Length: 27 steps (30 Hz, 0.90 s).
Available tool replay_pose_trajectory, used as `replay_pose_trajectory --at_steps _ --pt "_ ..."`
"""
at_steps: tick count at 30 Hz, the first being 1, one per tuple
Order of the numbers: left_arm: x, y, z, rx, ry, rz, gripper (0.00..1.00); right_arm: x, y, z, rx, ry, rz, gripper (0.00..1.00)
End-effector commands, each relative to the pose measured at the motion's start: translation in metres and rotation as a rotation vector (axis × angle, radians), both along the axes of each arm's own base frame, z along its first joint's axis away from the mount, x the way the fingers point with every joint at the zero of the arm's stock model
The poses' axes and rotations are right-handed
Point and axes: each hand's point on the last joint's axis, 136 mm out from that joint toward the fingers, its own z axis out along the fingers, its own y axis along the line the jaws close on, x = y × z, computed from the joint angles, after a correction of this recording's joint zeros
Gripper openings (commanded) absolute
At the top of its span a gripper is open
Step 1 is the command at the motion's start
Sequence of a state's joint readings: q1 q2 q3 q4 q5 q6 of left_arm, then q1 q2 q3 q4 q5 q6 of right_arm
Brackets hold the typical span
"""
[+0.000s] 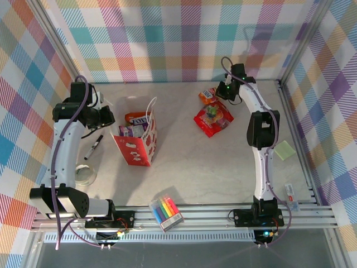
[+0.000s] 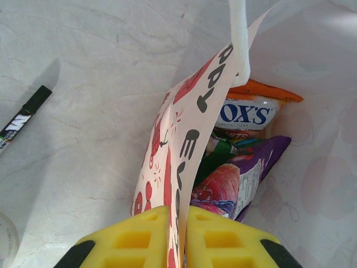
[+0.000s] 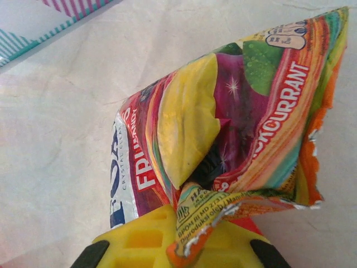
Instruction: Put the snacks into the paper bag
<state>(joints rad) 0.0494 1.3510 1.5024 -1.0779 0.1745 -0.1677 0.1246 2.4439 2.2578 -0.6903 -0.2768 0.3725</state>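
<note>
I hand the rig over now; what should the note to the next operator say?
Left gripper: shut on the wall of the paper bag.
Right gripper: shut on a multicoloured packet, at the far side of the table.
Done: an orange packet, a purple packet and a green packet are in the bag.
Left: bag the held packet, then the red packet lying beside it.

L arm (image 1: 58, 151), R arm (image 1: 261, 162): white links, black joints. Purple cable along L; green LED behind R fingers. Fingers (image 2: 134, 240) yellow, rect. recesses, black mounts behind.
</note>
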Motion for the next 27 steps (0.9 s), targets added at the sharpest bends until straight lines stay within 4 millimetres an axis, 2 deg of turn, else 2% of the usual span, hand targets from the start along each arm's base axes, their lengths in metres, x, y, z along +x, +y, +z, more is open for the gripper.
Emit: replay_pose_trajectory --at_steps 1,10,21,27 --pt "-0.004 0.002 0.017 -0.021 -0.041 0.014 0.15 -0.001 0.009 0.066 -0.009 -0.157 0.054 0.06" --pt "-0.006 0.0 0.023 -0.024 -0.06 0.008 0.15 -0.03 0.025 0.11 -0.048 -0.233 0.118 0.0" --pt "-0.012 0.001 0.032 -0.011 -0.078 -0.005 0.15 -0.088 0.048 0.163 -0.091 -0.358 0.194 0.0" --pt "-0.012 0.0 0.035 -0.01 -0.078 -0.014 0.21 -0.124 0.065 0.193 -0.102 -0.418 0.245 0.0"
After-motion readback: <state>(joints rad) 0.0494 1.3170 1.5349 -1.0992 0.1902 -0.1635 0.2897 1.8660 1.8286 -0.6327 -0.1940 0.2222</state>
